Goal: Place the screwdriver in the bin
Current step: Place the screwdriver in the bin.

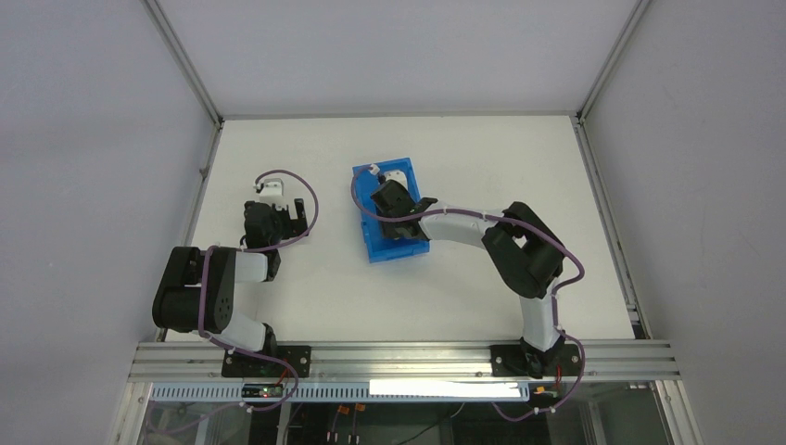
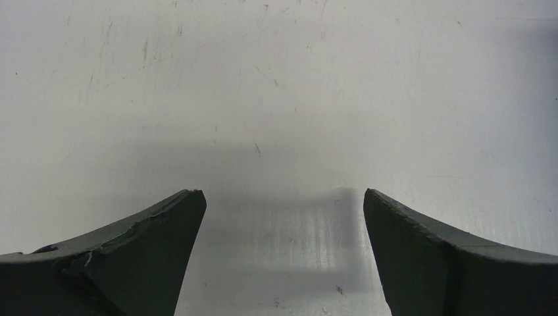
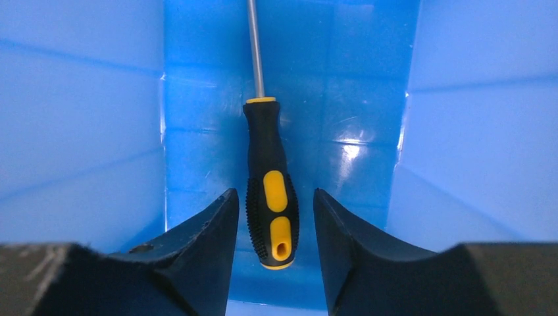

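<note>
Flatly, the ribbed screwdriver [image 3: 268, 191] lies in the glossy plastic bin [image 3: 79, 131]; left jaws and right jaws spread.

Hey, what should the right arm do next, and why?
Probably lift the right gripper straight up out of the bin: the screwdriver already lies inside it, and the jaws look parted, with a slim gap on each side of the handle.

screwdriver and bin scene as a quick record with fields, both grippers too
screwdriver: inside the bin, shaft pointing away from the right wrist camera
right gripper: open, lowered into the bin, fingers either side of the handle with thin gaps
left gripper: open, empty, over the table
task state: screwdriver is in the bin
</note>
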Tool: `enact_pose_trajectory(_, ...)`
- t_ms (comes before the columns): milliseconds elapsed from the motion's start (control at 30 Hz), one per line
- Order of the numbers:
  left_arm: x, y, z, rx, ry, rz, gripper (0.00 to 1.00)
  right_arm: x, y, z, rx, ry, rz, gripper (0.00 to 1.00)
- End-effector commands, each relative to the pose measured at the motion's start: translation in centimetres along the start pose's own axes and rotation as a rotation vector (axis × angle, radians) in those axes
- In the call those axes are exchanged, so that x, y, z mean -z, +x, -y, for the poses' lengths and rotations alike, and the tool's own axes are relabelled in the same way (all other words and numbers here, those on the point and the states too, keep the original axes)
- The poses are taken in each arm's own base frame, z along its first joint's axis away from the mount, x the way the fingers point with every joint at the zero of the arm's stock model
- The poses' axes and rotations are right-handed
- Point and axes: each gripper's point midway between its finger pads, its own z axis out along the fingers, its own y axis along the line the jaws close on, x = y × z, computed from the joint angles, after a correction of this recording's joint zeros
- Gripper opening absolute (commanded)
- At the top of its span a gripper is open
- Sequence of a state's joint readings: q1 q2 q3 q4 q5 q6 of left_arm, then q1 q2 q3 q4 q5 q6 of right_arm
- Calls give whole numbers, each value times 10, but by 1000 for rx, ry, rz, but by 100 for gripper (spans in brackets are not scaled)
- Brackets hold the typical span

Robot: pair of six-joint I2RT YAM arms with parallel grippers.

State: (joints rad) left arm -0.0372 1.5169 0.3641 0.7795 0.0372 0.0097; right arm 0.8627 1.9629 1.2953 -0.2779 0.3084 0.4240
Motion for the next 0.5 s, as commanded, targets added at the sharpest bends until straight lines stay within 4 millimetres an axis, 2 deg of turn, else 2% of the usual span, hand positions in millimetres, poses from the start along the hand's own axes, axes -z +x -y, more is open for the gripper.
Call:
enact_pose_trajectory(0,-3,-19,1,9,18,57,100,17,-30,-8,-23,-17,89,52)
enact_pose_trajectory(100,-3,-19,1,9,19,57,100,22,-34,-8,-19,-14,101,63)
enact_pose_trajectory(333,-3,-19,1,10,18,58,100,44,-51,-8,-19,-19,139,65)
enact_pose_trajectory(467,-3,-19,1,10,17,58,100,63,-67,-8,-18,-26,170,64)
